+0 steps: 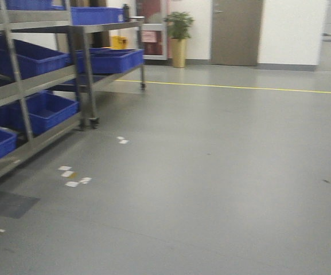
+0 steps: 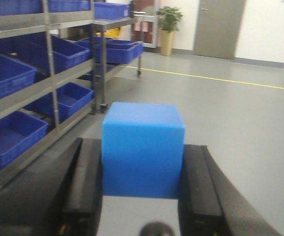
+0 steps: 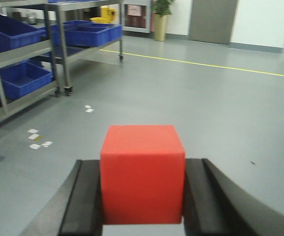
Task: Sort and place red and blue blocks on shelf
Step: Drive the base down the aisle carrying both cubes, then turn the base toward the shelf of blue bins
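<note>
In the left wrist view a blue block (image 2: 142, 147) fills the gap between the two black fingers, and my left gripper (image 2: 142, 169) is shut on it. A red block (image 3: 142, 172) is clamped the same way in my right gripper (image 3: 142, 189), seen in the right wrist view. Both blocks are carried above the grey floor. The steel shelf (image 1: 36, 86) stands at the left in the front view, and the shelf (image 2: 38, 86) also shows left in the left wrist view. Neither gripper shows in the front view.
Large blue bins (image 1: 47, 109) fill the shelf tiers. A steel cart (image 1: 111, 57) with more bins stands behind it. Paper scraps (image 1: 73, 175) lie on the floor. A yellow line (image 1: 240, 87) crosses the floor; a potted plant (image 1: 179, 40) and a door (image 1: 236, 31) are at the back wall.
</note>
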You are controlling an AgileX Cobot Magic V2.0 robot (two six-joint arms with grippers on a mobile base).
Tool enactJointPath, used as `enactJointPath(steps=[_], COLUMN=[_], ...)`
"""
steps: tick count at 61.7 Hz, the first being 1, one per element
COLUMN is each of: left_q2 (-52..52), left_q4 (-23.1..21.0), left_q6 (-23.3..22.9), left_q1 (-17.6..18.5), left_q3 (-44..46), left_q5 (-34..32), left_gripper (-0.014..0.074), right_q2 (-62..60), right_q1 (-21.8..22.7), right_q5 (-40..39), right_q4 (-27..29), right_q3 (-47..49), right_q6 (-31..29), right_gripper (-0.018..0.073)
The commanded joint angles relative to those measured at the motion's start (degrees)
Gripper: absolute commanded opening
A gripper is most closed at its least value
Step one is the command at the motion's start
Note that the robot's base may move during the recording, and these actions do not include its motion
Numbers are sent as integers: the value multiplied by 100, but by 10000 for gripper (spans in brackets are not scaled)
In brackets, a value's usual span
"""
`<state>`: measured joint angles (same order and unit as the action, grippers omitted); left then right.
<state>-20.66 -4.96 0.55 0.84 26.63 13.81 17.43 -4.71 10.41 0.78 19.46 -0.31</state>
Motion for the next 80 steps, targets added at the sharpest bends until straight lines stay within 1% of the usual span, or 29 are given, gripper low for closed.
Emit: enactJointPath(steps=[1, 80], left_q2=[-71, -71], left_q4=[-15, -15], left_q6=[-55, -55], left_q1=[-3, -3], left_q3=[176, 176], left_q5=[-515, -515], left_gripper=[124, 124], right_q2=[55, 55], right_q1=[35, 35], right_q5=[-500, -500], right_q4=[-36, -36], right_q3=[163, 163], right_q6=[-34, -34], right_gripper=[121, 113])
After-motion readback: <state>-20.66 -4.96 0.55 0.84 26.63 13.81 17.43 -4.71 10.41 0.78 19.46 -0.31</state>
